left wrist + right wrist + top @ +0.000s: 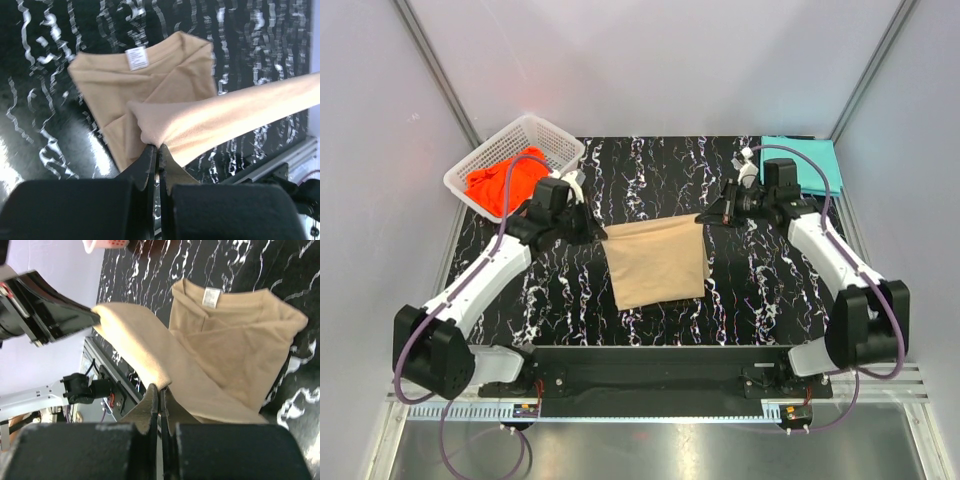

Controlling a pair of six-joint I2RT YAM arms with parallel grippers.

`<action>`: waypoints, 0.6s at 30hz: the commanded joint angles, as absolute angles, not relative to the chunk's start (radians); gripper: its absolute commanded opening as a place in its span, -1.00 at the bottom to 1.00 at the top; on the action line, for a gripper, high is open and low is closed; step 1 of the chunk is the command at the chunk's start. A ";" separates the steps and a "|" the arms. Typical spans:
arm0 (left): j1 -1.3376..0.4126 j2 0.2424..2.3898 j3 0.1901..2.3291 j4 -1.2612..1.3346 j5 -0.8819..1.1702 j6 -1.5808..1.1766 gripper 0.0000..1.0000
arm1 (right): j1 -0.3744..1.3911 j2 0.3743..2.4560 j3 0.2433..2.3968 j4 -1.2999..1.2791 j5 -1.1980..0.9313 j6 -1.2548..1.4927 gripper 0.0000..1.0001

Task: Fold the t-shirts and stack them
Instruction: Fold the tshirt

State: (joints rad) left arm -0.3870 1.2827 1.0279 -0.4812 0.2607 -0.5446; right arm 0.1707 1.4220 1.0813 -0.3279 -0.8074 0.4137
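Observation:
The tan t-shirt [655, 262] lies partly folded in the middle of the table, its far edge lifted and stretched taut between both grippers. My left gripper [599, 232] is shut on the left corner of that edge; in the left wrist view, cloth [165, 75] bunches at the left gripper [158, 147]. My right gripper [706, 217] is shut on the right corner; the right wrist view shows the right gripper [161, 388] pinching the shirt [235, 340]. A teal t-shirt [802, 160] lies flat at the back right. The orange-red t-shirt [505, 180] sits crumpled in a basket.
A white lattice basket [556, 135] stands at the table's back left corner, just behind the left arm. The black marbled tabletop [650, 170] is bounded by pale walls on three sides and a metal rail [650, 405] at the near edge.

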 commanded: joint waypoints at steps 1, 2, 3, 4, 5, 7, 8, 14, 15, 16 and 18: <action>-0.359 1.348 1.040 -0.531 0.161 -0.563 -1.00 | 0.169 1.531 1.178 -0.264 -0.831 0.397 -1.00; -0.342 1.370 1.043 -0.531 0.152 -0.561 -1.00 | 0.169 1.598 1.207 -0.233 -0.844 0.416 -1.00; -0.334 1.393 1.051 -0.532 0.137 -0.561 -1.00 | 0.169 1.633 1.216 -0.209 -0.850 0.426 -1.00; -0.324 1.438 1.054 -0.534 0.126 -0.557 -1.00 | 0.170 1.669 1.224 -0.172 -0.865 0.440 -1.00; -0.304 1.459 1.055 -0.532 0.115 -0.554 -1.00 | 0.170 1.751 1.242 -0.141 -0.894 0.469 -1.00; -0.282 1.514 1.054 -0.502 0.088 -0.540 -1.00 | 0.178 1.848 1.329 -0.121 -0.935 0.474 -1.00; -0.258 1.535 1.057 -0.485 0.087 -0.532 -1.00 | 0.181 1.937 1.356 -0.101 -0.939 0.488 -1.00; -0.192 1.728 1.196 -0.359 0.185 -0.483 -0.76 | 0.192 2.169 1.521 0.009 -0.954 0.603 -0.50; -0.189 1.797 1.230 -0.386 0.166 -0.476 -0.73 | 0.192 2.183 1.546 0.005 -0.951 0.595 -0.30; -0.186 1.830 1.267 -0.423 0.140 -0.474 -0.72 | 0.192 2.195 1.599 -0.052 -0.930 0.583 -0.21; -0.172 1.891 1.345 -0.520 0.068 -0.488 -0.67 | 0.192 2.217 1.658 -0.184 -0.896 0.511 0.03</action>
